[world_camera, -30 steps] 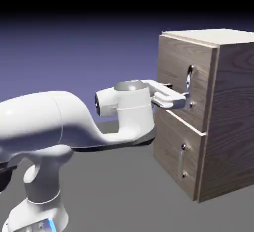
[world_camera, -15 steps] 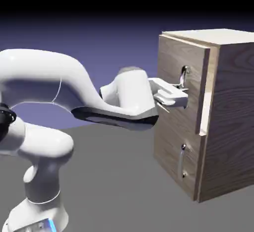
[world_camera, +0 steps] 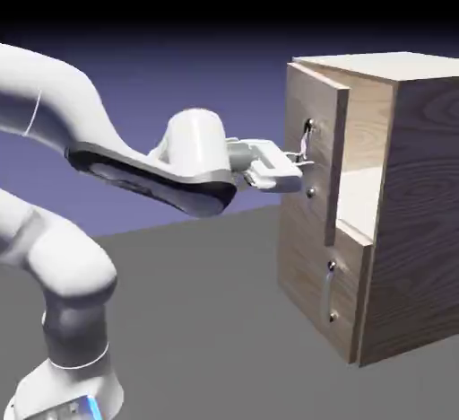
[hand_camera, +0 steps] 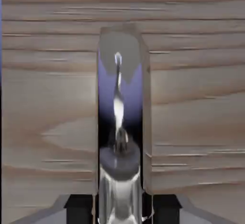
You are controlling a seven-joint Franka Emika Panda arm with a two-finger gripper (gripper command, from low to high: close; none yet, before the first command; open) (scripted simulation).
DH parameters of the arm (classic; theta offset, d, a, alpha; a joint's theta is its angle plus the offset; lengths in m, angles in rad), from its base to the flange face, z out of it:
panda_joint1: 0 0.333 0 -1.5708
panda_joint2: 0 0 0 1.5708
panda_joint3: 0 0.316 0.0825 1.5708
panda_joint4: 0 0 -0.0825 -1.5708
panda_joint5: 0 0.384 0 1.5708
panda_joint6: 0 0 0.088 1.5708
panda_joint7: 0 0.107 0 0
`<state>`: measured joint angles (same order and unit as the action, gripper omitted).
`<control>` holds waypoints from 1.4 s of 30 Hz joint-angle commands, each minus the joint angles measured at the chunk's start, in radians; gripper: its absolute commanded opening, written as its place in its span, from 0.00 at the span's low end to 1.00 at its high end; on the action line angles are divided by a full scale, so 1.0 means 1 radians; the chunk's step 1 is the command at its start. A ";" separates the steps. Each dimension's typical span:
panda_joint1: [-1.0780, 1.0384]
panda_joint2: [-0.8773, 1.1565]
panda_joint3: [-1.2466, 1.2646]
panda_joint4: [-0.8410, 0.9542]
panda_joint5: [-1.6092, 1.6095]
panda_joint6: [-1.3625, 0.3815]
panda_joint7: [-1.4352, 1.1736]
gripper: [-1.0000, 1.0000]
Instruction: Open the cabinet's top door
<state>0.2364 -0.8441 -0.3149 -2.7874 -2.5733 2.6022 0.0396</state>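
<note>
Cabinet: stands at the right of the exterior view, front facing left toward the arm.
Top door: swung partly out, free edge angled away from the cabinet, a gap showing behind it; long axis upright.
Handle: silver bar, runs up the middle of the hand view; mostly hidden by the gripper in the exterior view.
Gripper: level, jaws narrow, clamped on the handle.
Lower panel: flush.
Arm: cut off at the left edge.

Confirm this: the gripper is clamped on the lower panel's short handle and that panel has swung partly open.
Wrong panel. The gripper is shut on the top door's handle, and the top door stands partly open; the lower panel stays closed. The exterior view shows it.
</note>
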 commanded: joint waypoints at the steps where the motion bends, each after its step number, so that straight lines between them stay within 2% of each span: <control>1: -0.017 -0.015 0.027 -0.017 0.044 -0.009 -0.022 0.00; 15: -0.106 -0.214 0.375 -0.179 0.653 -0.190 -0.303 0.00; 25: -0.033 -0.256 0.644 -0.196 1.088 -0.444 -0.436 0.00; 34: -0.020 -0.117 0.957 -0.055 1.463 -0.791 -0.453 0.00; 42: -0.186 0.090 1.247 0.201 1.686 -1.118 -0.407 0.00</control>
<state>0.0506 -0.7543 0.9318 -2.5865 -0.8871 1.4834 -0.3670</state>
